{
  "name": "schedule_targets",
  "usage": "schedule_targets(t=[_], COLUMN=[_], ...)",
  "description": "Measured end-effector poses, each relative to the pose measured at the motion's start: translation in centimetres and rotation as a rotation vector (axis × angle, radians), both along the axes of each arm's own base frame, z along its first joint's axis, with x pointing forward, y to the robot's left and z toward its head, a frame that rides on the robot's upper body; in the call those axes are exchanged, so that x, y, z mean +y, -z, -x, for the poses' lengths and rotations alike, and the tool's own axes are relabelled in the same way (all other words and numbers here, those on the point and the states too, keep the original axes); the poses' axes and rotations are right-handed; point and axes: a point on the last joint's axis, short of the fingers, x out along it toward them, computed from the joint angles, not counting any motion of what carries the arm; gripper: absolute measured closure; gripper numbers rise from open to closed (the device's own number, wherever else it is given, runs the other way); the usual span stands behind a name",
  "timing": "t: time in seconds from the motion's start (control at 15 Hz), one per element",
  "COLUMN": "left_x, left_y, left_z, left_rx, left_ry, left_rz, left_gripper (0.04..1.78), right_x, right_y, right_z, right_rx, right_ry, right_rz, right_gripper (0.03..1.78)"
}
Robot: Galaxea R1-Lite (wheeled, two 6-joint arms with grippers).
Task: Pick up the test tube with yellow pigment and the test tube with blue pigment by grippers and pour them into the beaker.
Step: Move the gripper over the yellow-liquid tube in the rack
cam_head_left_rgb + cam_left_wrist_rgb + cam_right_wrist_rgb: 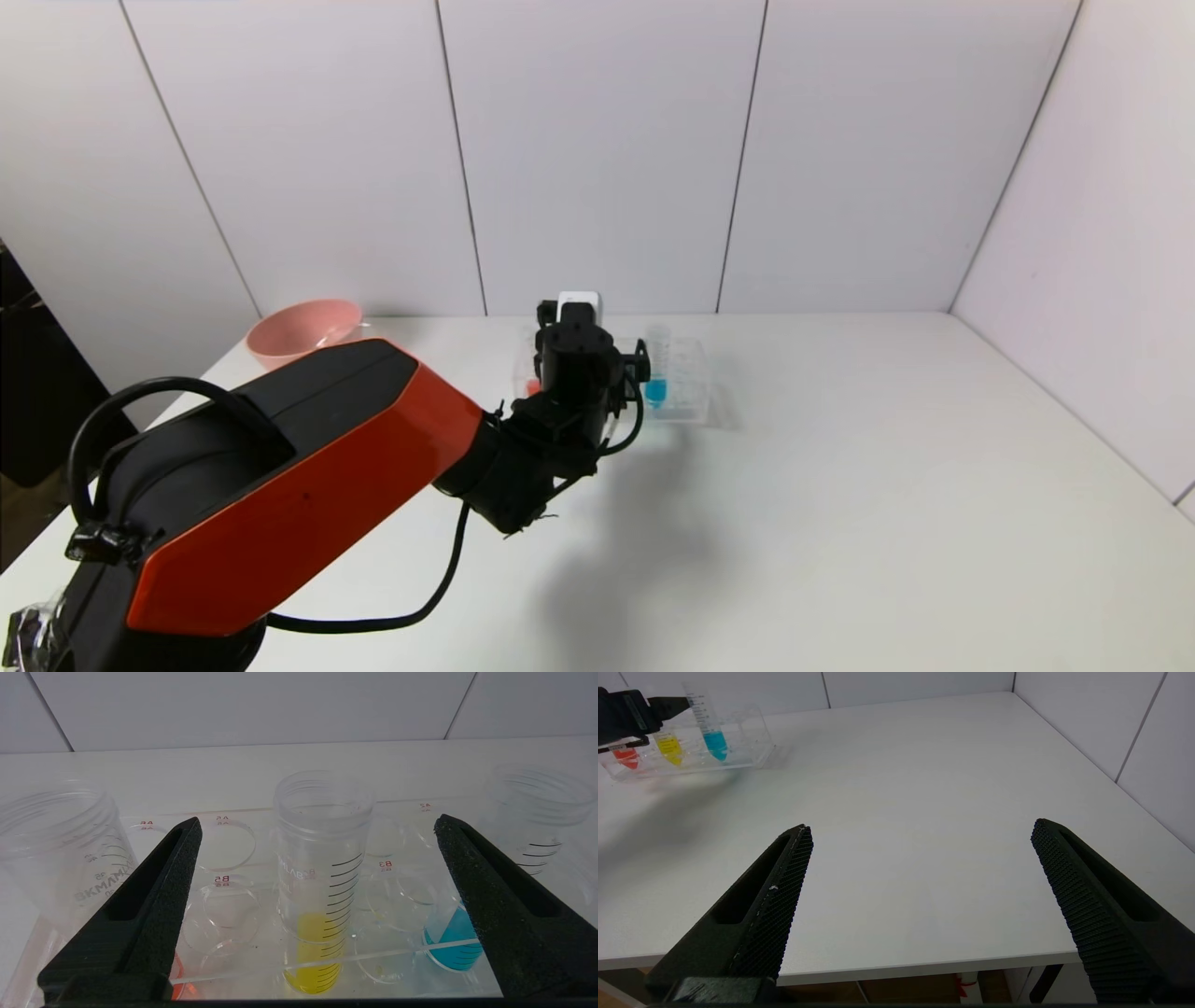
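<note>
The test tube with yellow pigment (322, 882) stands upright in the clear tube rack (224, 844), midway between my left gripper's (317, 821) open fingers, which do not touch it. The test tube with blue pigment (455, 945) stands in the same rack, partly behind one finger (495, 891). In the head view the left gripper (581, 347) hides the yellow tube, and the blue tube (656, 385) shows beside it. My right gripper (922, 825) is open and empty above the table's front edge. From there I see the yellow tube (669, 746) and the blue tube (714, 742) far off. The beaker is mostly hidden behind my left arm.
A tube with red-orange liquid (180, 989) stands in the rack on the yellow tube's other side and also shows in the head view (533, 385). A pink bowl (303, 331) sits at the table's far left. White walls close the table at the back and right.
</note>
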Motion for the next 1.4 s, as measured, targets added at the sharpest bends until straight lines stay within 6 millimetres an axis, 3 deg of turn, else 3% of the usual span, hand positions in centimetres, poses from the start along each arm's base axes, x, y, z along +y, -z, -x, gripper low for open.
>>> schedule_targets(t=[0.6,0.87,1.13,1.4], left_x=[0.0,0.1,-0.2,0.0], left_y=[1.6,1.6,1.6,1.3], left_z=[-1.2,-1.4,-1.3,-1.2], left_rx=[0.031,0.031,0.030,0.029], left_ry=[-0.009,-0.015,-0.003,-0.004], left_rz=[-0.025,-0.024,-0.021,-0.020], left_gripper=[0.18,0.57,1.25,1.30], right_x=[0.0,0.0,0.0,0.0], right_y=[0.0,0.0,0.0,0.0], right_z=[0.0,0.0,0.0,0.0], right_rx=[0.000,0.000,0.000,0.000], right_ry=[0.000,0.000,0.000,0.000], right_rz=[0.000,0.000,0.000,0.000], right_gripper=[0.10,0.10,0.10,0.10])
